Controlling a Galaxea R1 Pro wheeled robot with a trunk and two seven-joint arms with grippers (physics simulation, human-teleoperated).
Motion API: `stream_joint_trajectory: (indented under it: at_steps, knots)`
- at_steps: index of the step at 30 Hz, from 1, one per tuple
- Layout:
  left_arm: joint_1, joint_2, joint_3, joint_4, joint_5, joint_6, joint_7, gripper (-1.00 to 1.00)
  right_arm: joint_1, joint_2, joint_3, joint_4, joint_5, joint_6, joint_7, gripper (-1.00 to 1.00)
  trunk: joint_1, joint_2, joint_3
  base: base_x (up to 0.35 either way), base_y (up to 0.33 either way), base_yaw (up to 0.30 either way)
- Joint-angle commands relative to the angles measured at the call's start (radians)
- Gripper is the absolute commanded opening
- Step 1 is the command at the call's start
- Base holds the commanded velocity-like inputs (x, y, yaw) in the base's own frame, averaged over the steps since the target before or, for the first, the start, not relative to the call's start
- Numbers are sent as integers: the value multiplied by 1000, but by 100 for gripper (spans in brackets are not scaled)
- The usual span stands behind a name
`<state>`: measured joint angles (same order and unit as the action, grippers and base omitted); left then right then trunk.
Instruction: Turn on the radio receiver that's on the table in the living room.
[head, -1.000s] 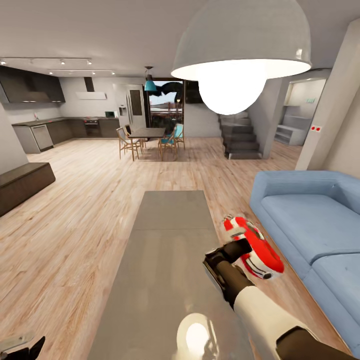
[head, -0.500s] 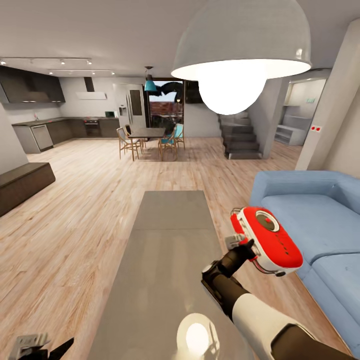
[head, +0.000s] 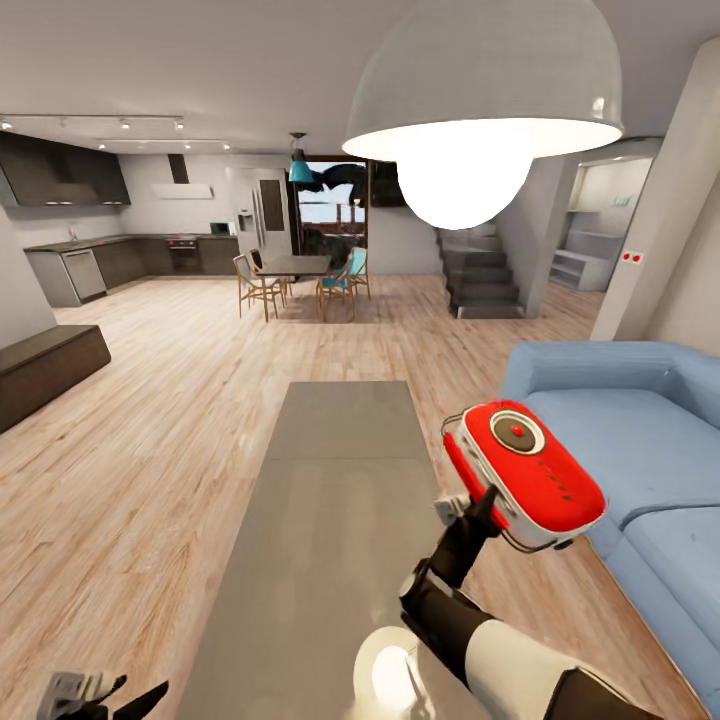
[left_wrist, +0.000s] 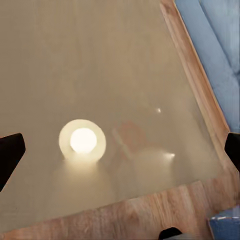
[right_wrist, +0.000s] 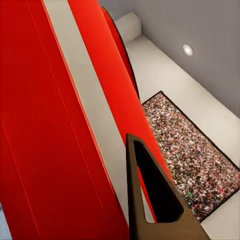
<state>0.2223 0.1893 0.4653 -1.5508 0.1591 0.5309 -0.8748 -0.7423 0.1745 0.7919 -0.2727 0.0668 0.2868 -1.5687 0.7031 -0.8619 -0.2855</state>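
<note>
The red radio receiver (head: 525, 475) hangs in the air over the right edge of the long grey table (head: 330, 480), tilted, its dial face turned up. My right gripper (head: 475, 505) is shut on its white-banded side from below. In the right wrist view the radio's red shell and white band (right_wrist: 45, 125) pass right beside a dark finger (right_wrist: 150, 195). My left gripper (head: 100, 695) is low at the near left, open; in the left wrist view it (left_wrist: 120, 150) hovers above the table top (left_wrist: 100, 65) with nothing between its fingers.
A blue sofa (head: 620, 440) runs along the table's right side, with a strip of wood floor between them. The white dome pendant lamp (head: 480, 90) hangs overhead and glares on the table. A dark low bench (head: 45, 370) stands at the left. Kitchen, dining set and stairs lie far back.
The right gripper has lifted the radio higher and turned it so the dial face points up. The left gripper has shifted slightly rightward into view.
</note>
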Motion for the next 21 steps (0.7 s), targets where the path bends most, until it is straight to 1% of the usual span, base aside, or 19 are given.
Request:
stream_joint_trajectory:
  at_steps: [1, 2, 4, 6, 7, 8, 9, 11, 12, 14, 15, 17, 18, 19, 21]
  knots:
    - [0, 0, 0, 0, 0, 0, -17, -100, 6, 0, 21, -1, 4, -5, -2, -100, 0, 0, 0, 0, 0, 0]
    - [0, 0, 0, 0, -1, 0, -44, -100, 15, 0, 50, 0, 3, -3, -2, -100, 0, 0, 0, 0, 0, 0]
    - [0, 0, 0, 0, -1, 0, -78, -100, 25, 0, 100, 3, 1, -1, -2, -100, 0, 0, 0, 0, 0, 0]
    - [0, -1, -1, 0, -1, 0, -93, -100, 29, 0, 126, 11, 0, 1, -2, -100, 0, 0, 0, 0, 0, 0]
    - [0, -2, -3, 0, -2, 15, -102, -100, 33, 0, 138, 24, 1, 9, -2, -100, 0, 0, 0, 0, 0, 0]
    - [0, -3, -3, 0, -2, 55, -117, -100, 36, 0, 143, 47, 2, 32, -2, -100, 0, 0, 0, 0, 0, 0]
    - [0, -3, -3, 0, -2, 76, -134, -100, 38, 0, 145, 61, 3, 51, 5, -100, 0, 0, 0, 0, 0, 0]
    - [0, -3, -2, 0, -2, 105, -203, -100, 43, 0, 169, 81, 5, 115, 36, -100, 0, 0, 0, 0, 0, 0]
    - [0, -2, -1, 0, -3, 111, -232, -100, 44, 0, 192, 84, 5, 144, 49, -100, 0, 0, 0, 0, 0, 0]
    - [0, 3, 4, 0, -4, 117, -265, -100, 46, 0, 254, 88, 4, 205, 66, -100, 0, 0, 0, 0, 0, 0]
    - [0, 8, 6, 0, -4, 119, -276, -100, 49, 0, 299, 90, 4, 244, 73, -100, 0, 0, 0, 0, 0, 0]
    - [0, 19, 9, 0, -4, 120, -283, -100, 55, 0, 339, 91, 4, 273, 78, -100, 0, 0, 0, 0, 0, 0]
    - [0, 29, 9, 0, -4, 121, -285, -100, 58, 0, 350, 91, 4, 280, 87, -100, 0, 0, 0, 0, 0, 0]
    - [0, 46, 10, 0, -4, 120, -284, -100, 61, 0, 360, 91, 4, 287, 123, -100, 0, 0, 0, 0, 0, 0]
    - [-1, 71, 12, 0, -4, 120, -281, -100, 68, 0, 367, 92, 5, 291, 209, -100, 0, 0, 0, 0, 0, 0]
